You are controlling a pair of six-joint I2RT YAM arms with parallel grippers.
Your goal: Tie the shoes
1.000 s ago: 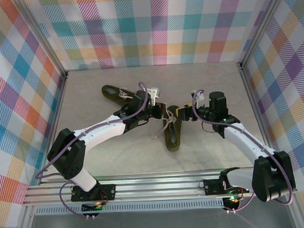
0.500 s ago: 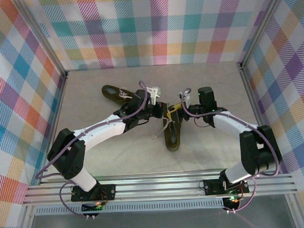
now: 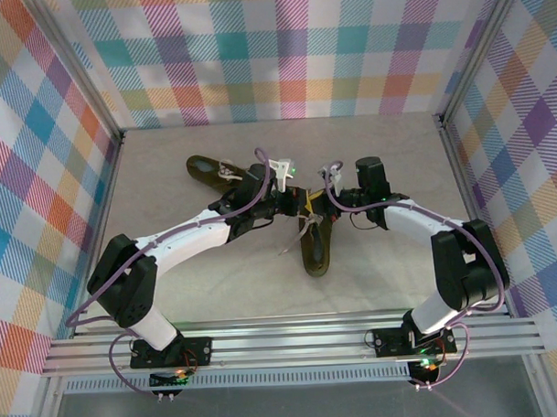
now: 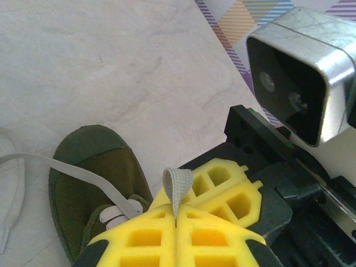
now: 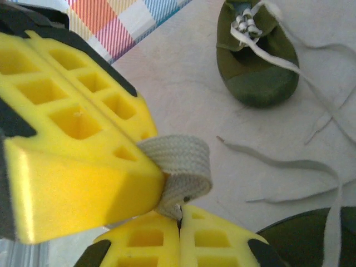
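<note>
Swinging in from the right over the last second, your right arm has brought the right end effector point(image 3: 320, 204) tip to tip with the left end effector point(image 3: 303, 205). Its jaws stood apart a second ago and are now pressed together. Your left arm has held its place, and both shoes lie where they lay before. In the right wrist view, the right end effector's yellow fingers point(image 5: 222, 245) are closed on the lower part of a cream lace loop point(image 5: 181, 161), and the loop touches the tip of the left end effector. In the left wrist view, the left fingers are also closed, with the top of that loop standing up out of the seam between them. You have the near shoe point(image 3: 315, 248) at the middle of the bench point(image 3: 399, 259), just below the two end effectors, its toe pointing away from the arm bases. The far shoe point(image 3: 213, 171) sits well apart from it, toward the back left, beyond the left forearm. A loose lace end point(image 5: 289, 164) trails over the bench between the shoes.
</note>
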